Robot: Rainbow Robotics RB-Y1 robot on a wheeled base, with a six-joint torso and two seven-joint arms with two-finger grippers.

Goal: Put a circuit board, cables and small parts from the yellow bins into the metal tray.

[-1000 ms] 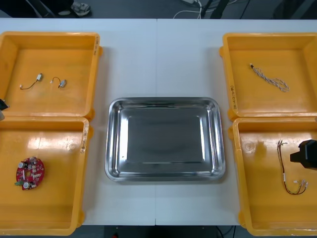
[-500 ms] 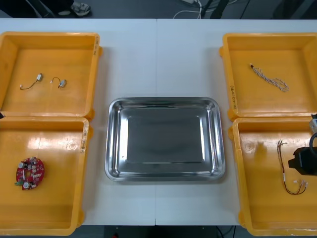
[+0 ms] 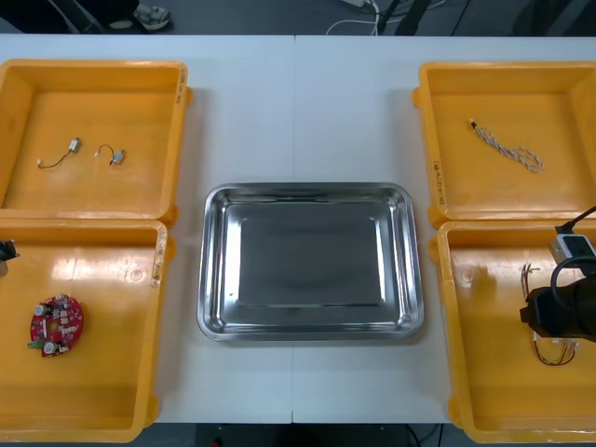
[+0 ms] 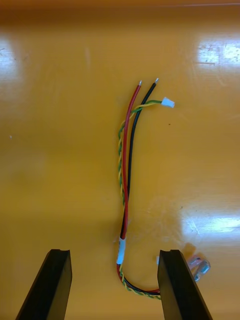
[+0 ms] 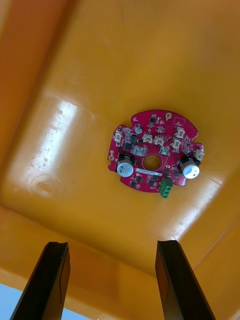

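A red and yellow cable with a black lead lies on the floor of the near right yellow bin. My right gripper hangs open above it, and the cable's lower stretch runs between the fingers. From the front, the right gripper covers the middle of that cable. The round red circuit board lies flat in the near left bin, ahead of my open left gripper. The left gripper sits at the bin's outer edge, away from the board.
The bare, shiny metal tray sits at the table's centre between the bins. Two small metal parts with short wires lie in the far left bin. A twisted white cable lies in the far right bin.
My right gripper has moved inward over the red and yellow cable. My left gripper has slid along the left edge toward the near bin.
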